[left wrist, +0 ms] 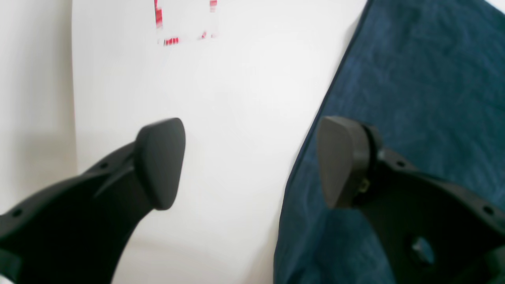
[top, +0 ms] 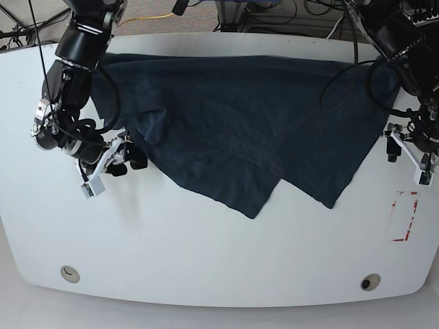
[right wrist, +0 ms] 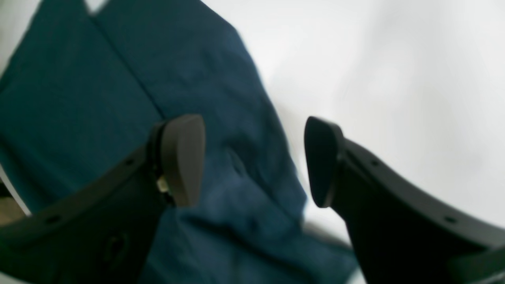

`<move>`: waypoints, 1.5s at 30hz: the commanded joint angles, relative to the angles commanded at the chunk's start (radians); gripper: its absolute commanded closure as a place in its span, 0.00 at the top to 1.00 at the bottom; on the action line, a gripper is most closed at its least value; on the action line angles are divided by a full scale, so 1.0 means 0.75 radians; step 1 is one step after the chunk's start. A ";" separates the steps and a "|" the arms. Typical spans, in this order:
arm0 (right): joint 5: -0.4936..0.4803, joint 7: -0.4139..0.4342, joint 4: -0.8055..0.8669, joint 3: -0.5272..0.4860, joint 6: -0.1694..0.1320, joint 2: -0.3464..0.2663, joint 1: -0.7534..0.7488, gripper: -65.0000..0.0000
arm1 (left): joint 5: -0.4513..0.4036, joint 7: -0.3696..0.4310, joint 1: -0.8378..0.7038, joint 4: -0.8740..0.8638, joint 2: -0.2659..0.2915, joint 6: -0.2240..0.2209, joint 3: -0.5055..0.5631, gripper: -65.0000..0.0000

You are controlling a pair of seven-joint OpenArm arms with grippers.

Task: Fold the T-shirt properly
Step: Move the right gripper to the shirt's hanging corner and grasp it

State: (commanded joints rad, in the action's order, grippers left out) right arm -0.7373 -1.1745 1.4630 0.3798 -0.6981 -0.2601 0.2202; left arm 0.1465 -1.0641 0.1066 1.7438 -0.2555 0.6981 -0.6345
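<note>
The T-shirt (top: 240, 130) lies spread on the white worktop (top: 206, 253), between the 2 arms. The left end effector (left wrist: 250, 163) is spread apart and empty, cloth edge under its right finger. The right end effector (right wrist: 254, 159) gapes apart, empty, cloth under its left finger.

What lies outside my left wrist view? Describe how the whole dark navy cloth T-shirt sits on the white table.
Observer: In the base view, the dark navy cloth T-shirt spreads across the far half of the white table, with two pointed corners toward the near edge.
Operator: Report the right gripper.
Observer: The right gripper has its jaws open, one over the cloth's edge and the other over bare table, gripping nothing.
Operator: Give my left gripper's place overall.
Observer: The left gripper sits beside the T-shirt's end on the base view's right.
</note>
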 joint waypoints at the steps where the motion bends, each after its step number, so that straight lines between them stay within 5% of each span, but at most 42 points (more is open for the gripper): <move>1: 0.012 0.031 -0.049 -0.043 0.000 -0.004 0.023 0.59 | 0.004 0.000 -0.016 0.002 0.000 0.000 0.000 0.75; 13: 0.027 0.368 -0.462 -0.358 0.000 -0.006 0.117 0.59 | 0.000 0.000 -0.031 0.000 -0.004 0.000 -0.004 0.75; 25: 0.086 0.417 -0.473 -0.423 0.000 -0.006 0.133 0.59 | 0.002 0.000 -0.023 -0.008 -0.008 0.000 -0.086 0.75; 36: 0.102 0.430 -0.491 -0.389 0.000 -0.098 0.192 0.59 | 0.004 0.000 -0.023 -0.008 -0.008 0.000 -0.084 0.75; 45: 0.215 0.444 -0.520 -0.389 0.000 -0.045 0.188 0.59 | 0.004 0.000 -0.025 -0.008 -0.008 0.000 -0.025 0.75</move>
State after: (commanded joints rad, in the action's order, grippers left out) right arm -0.5762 -0.8416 1.0733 0.0882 -0.6981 -0.2938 0.3613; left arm 0.1496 -1.0641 0.0882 1.7377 -0.2616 0.6981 -0.6529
